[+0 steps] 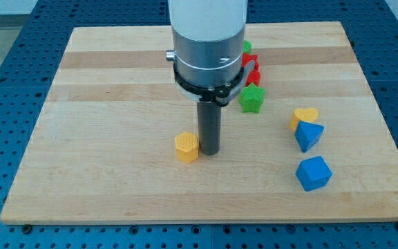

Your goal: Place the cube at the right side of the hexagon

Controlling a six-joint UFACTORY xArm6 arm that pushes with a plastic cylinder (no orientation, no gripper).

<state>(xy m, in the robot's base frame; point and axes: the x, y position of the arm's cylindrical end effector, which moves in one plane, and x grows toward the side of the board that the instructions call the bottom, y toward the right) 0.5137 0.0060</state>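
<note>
A yellow hexagon block lies on the wooden board, a little left of centre and toward the view's bottom. A blue cube lies at the lower right, far from the hexagon. My tip rests on the board right beside the hexagon's right side, touching it or nearly so. The tip is well left of the cube.
A blue triangular block and a yellow heart block lie just above the cube. A green star block lies right of the rod. Red blocks and another green block are partly hidden behind the arm's body.
</note>
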